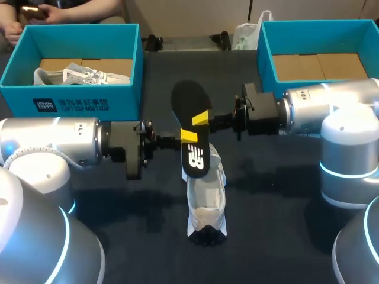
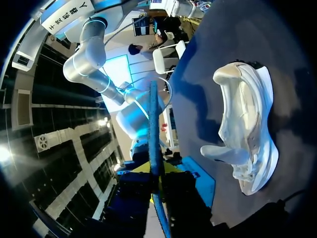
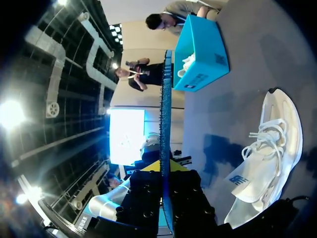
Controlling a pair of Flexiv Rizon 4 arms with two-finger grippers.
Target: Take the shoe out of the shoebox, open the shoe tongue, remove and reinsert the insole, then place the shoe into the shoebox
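1. Containers. The left shoebox (image 1: 77,100) is a rectangular teal carton with a brown cardboard floor. It holds a second shoe (image 1: 77,75), white and laced, lying on its side. The right shoebox (image 1: 266,59) is the same kind of carton. Only its brown cardboard floor (image 1: 320,66) shows.

2. Work item. The shoe (image 1: 204,195) stands upright on the dark table (image 1: 278,195), between the two arms and well apart from both boxes. The upper is pale fabric with white laces over a thick white sole. The tongue (image 3: 241,181) is folded out from the opening.

3. Insole. The insole (image 1: 190,100) is out of the shoe and held in the air above it. It is a thin, flat, foot-shaped pad with a black face, and its edge shows blue in the wrist views.

4. Grippers. The left gripper (image 1: 188,136) is clamped on the insole near its middle. The right gripper (image 1: 201,118) appears clamped on it just beside the left one, though its far finger is hidden behind the pad.
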